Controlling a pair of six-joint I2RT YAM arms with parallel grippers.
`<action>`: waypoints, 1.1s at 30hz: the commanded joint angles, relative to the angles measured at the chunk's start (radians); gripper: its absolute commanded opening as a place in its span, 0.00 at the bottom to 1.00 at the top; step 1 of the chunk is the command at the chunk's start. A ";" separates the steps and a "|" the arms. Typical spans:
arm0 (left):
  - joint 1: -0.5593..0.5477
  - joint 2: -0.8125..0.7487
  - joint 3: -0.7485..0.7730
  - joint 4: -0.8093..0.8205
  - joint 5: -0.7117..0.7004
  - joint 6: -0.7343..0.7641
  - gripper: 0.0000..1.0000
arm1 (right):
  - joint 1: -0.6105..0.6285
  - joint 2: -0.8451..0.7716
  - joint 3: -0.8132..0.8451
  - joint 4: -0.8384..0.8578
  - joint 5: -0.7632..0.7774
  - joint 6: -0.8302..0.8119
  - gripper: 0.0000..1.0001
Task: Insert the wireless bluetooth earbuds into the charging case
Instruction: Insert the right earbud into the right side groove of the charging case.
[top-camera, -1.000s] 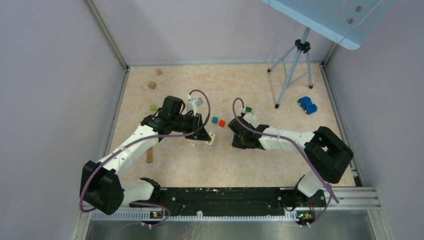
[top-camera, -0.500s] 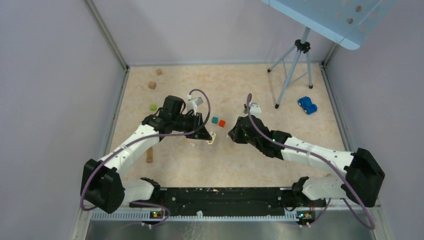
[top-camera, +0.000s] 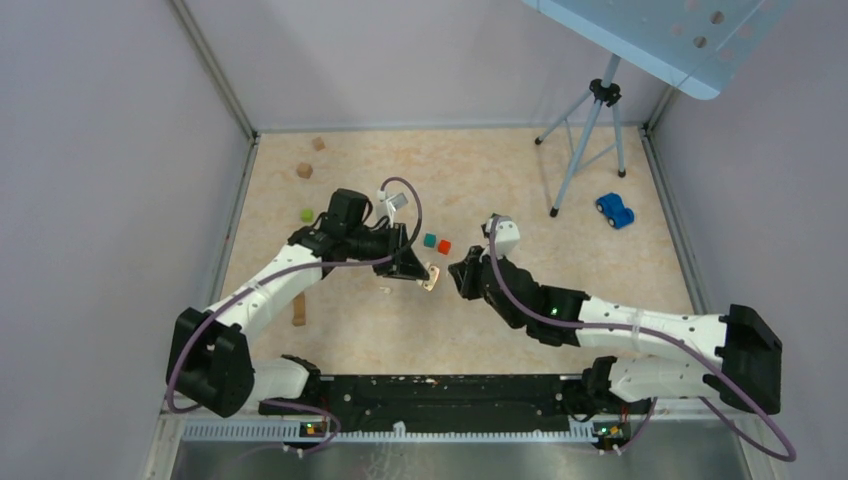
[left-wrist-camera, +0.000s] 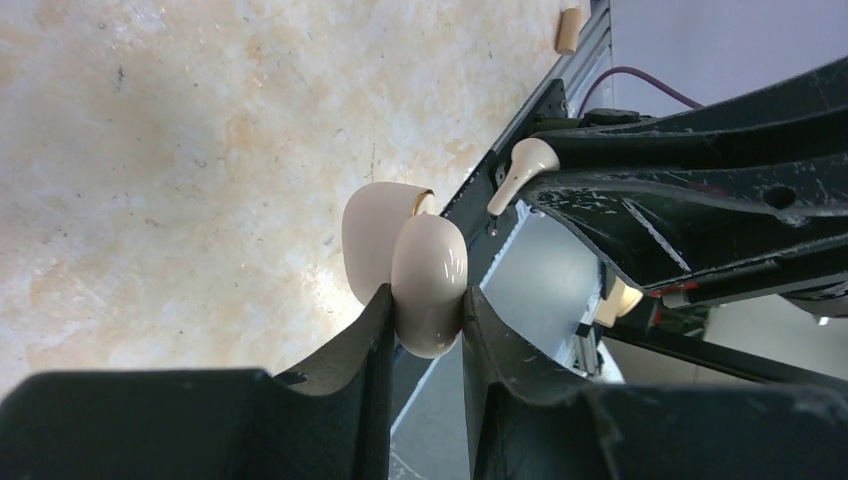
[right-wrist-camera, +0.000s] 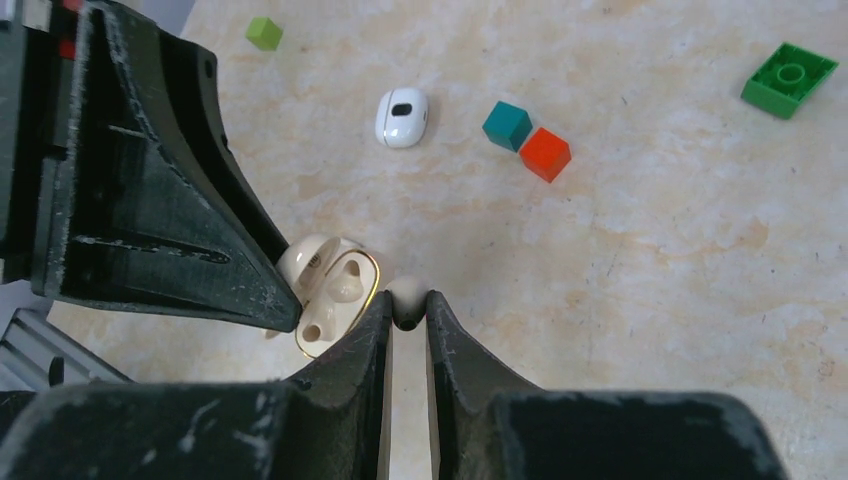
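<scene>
From above, over the last second the right arm has swung its elbow out toward the near right corner. The right end effector (top-camera: 462, 276) now points at the charging case (top-camera: 431, 277), which the left end effector (top-camera: 422, 270) has barely moved. I read this as the final line-up before seating a bud. The worktop (top-camera: 520, 170) is beige and marbled, with lavender walls, a tripod (top-camera: 590, 130), a blue toy car (top-camera: 614, 210) and wooden blocks (top-camera: 304, 170). At the left wrist, the end effector (left-wrist-camera: 425, 300) is pinching the case (left-wrist-camera: 380, 235), with an earbud (left-wrist-camera: 522, 165) held beside it. At the right wrist, the end effector (right-wrist-camera: 408, 310) is pressed on that earbud (right-wrist-camera: 404, 291), just beside the open case (right-wrist-camera: 325, 285). A second earbud (right-wrist-camera: 402, 117) lies farther off near a teal cube (right-wrist-camera: 508, 125) and a red cube (right-wrist-camera: 545, 154), so half the job remains.
</scene>
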 joint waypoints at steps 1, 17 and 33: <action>0.022 0.028 0.020 0.003 0.084 -0.042 0.00 | 0.032 -0.042 -0.024 0.138 0.099 -0.083 0.00; 0.053 0.056 -0.046 0.092 0.199 -0.257 0.00 | 0.088 -0.010 -0.127 0.489 0.096 -0.335 0.00; 0.074 0.058 -0.075 0.117 0.247 -0.302 0.00 | 0.146 0.086 -0.145 0.603 0.151 -0.473 0.00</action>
